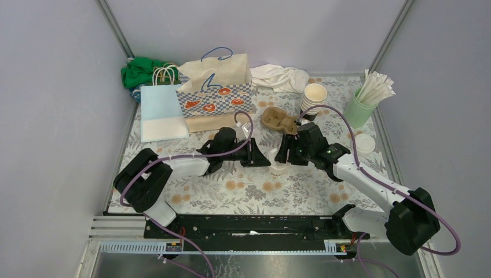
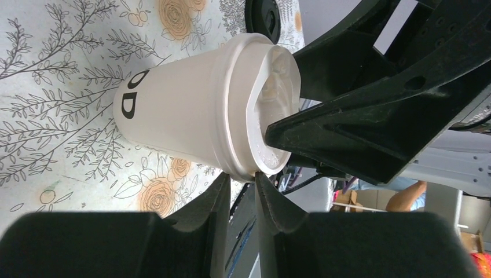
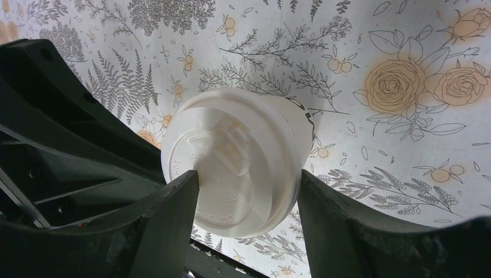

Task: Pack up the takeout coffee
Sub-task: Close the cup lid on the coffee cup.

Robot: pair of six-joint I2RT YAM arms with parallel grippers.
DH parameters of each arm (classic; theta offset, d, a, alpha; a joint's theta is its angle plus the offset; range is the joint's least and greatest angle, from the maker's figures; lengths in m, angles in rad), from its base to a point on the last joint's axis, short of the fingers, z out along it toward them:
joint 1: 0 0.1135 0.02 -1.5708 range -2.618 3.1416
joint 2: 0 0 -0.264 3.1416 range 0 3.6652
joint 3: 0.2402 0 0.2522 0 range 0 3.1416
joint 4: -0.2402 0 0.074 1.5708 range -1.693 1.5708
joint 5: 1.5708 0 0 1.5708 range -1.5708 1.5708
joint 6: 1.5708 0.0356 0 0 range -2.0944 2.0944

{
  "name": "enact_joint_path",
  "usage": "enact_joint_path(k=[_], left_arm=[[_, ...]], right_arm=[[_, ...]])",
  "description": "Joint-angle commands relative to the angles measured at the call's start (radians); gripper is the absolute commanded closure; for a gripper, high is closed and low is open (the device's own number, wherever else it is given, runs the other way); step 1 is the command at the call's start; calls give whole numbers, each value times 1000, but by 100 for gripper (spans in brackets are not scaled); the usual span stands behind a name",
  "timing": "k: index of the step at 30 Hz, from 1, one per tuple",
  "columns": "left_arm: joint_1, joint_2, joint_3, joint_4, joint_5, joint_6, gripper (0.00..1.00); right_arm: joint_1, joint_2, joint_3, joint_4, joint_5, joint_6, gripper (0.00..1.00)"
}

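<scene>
A takeout coffee cup (image 1: 277,165), cream with dark lettering and a white plastic lid, stands on the flowered table mat between both grippers. In the left wrist view the cup (image 2: 173,110) is side-on. My left gripper (image 2: 243,180) is nearly closed, its fingertips pinching the lower rim of the lid (image 2: 260,104). In the right wrist view my right gripper (image 3: 249,191) spans the lid (image 3: 231,168), and one finger lies over its top, the other at its side. From above, the left gripper (image 1: 266,159) comes in from the left and the right gripper (image 1: 285,155) from the right.
Behind the cup lies a brown pulp carrier (image 1: 279,120), with a stack of paper cups (image 1: 314,95) beyond it. A mint tumbler of straws (image 1: 359,107) and loose lids (image 1: 365,143) sit at the right. A checked paper bag (image 1: 215,87) and a pale blue bag (image 1: 162,113) stand back left.
</scene>
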Motion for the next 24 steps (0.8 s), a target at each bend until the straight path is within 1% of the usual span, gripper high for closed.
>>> enact_joint_path(k=[1, 6, 10, 16, 17, 19, 21, 24], left_arm=[[-20, -7, 76, -222, -135, 116, 74], [-18, -34, 175, -310, -143, 152, 70], [-19, -66, 243, -374, -150, 174, 66], [-12, -98, 285, -436, -161, 201, 59], [-11, -102, 288, -443, -163, 203, 58], [-9, -110, 293, -450, -164, 206, 58], [-8, -116, 301, -463, -167, 212, 58], [-7, -126, 314, -482, -173, 223, 58]], right_arm=[[4, 14, 26, -101, -29, -16, 32], [-8, 16, 72, -134, 5, -25, 33], [-28, 5, 66, -136, 5, -27, 33], [-50, 6, 59, -133, -12, -31, 24], [-54, 7, 58, -132, -17, -33, 22], [-57, 6, 58, -136, -21, -32, 11], [-57, -5, 63, -145, -14, -33, 8], [-58, -26, 83, -171, 9, -37, 8]])
